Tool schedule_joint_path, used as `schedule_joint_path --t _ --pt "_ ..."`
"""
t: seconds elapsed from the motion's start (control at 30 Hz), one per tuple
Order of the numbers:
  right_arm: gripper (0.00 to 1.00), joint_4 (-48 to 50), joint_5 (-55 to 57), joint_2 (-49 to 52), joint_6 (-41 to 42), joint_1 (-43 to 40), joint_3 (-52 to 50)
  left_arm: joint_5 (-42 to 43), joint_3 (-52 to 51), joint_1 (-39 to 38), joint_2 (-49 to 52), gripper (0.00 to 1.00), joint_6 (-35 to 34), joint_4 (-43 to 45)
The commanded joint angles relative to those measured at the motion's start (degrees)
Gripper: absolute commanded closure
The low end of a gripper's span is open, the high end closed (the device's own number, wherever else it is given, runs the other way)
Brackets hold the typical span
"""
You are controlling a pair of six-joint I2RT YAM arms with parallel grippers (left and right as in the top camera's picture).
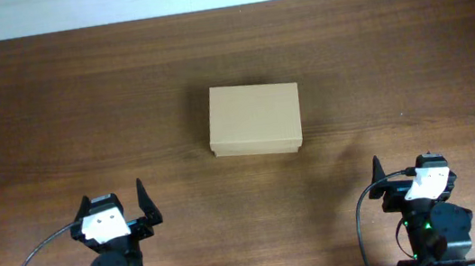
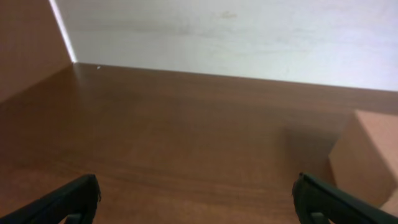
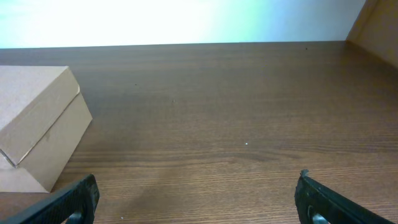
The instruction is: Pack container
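2 gaping grippers face 1 closed cardboard box (image 1: 254, 117).
It sits at 2 o'clock from left gripper (image 2: 196, 182), 10 from right gripper (image 3: 198, 179); long axis 9-to-3.

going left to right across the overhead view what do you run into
left pincer → closed cardboard box → right pincer
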Motion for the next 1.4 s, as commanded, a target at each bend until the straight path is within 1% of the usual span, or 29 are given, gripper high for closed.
schedule_joint_path --t 0.0,0.07,0.33,1.37 --pt "0.01 -0.04 0.5 -0.42 -0.11 -0.42 -0.39 -0.2 -3.63 1.73 -3.76 0.01 0.04 1.51" --pt "0.01 -0.04 0.48 -0.42 -0.09 -0.42 -0.39 -0.2 -4.96 2.54 -5.75 0.01 0.04 1.51" --pt "0.01 -0.04 0.5 -0.42 -0.11 -0.42 -0.39 -0.22 -5.51 5.53 -5.73 0.01 0.07 2.43" --pt "0.01 -0.04 0.48 -0.42 -0.11 -0.42 -0.39 -0.22 -5.51 5.6 -5.7 0.01 0.07 2.38"
